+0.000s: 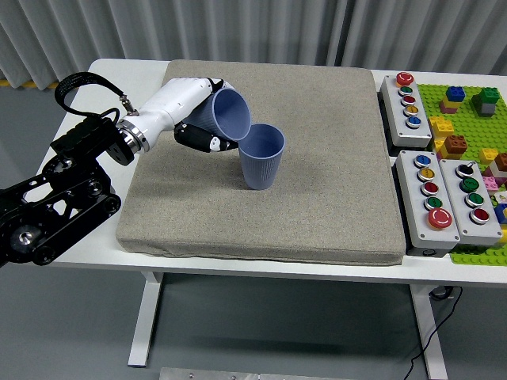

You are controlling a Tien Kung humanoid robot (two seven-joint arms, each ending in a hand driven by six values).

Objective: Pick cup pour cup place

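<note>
My left hand [200, 115] is shut on a blue cup [227, 117] and holds it tipped on its side, mouth toward the right. Its rim hangs just over the left edge of a second blue cup [261, 156], which stands upright on the grey mat [317, 198]. I cannot see any contents in either cup. The right arm is out of view.
Three grey button boxes [408, 99] [447, 195] with coloured buttons stand at the right of the mat. A green baseplate with toy bricks [475, 103] lies at the far right. The white table [119, 79] shows around the mat.
</note>
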